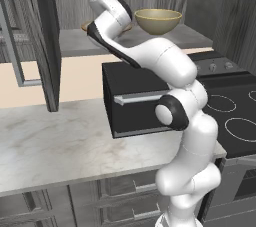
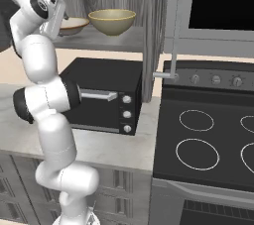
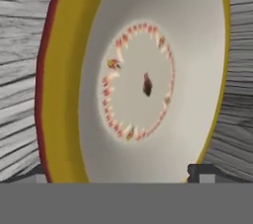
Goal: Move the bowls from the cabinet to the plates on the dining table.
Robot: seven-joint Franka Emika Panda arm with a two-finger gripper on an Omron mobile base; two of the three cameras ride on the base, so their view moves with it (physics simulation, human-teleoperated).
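Kitchen cabinet stood open, two bowls on shelf. Tool gaped wide over near bowl; far bowl waited. Step: reaching first bowl. Next likely: pinch rim, lift.

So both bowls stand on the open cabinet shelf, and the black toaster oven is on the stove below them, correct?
Not quite. The toaster oven stands on the marble counter, beside the stove, as the right base view shows. Both bowls are on the cabinet shelf.
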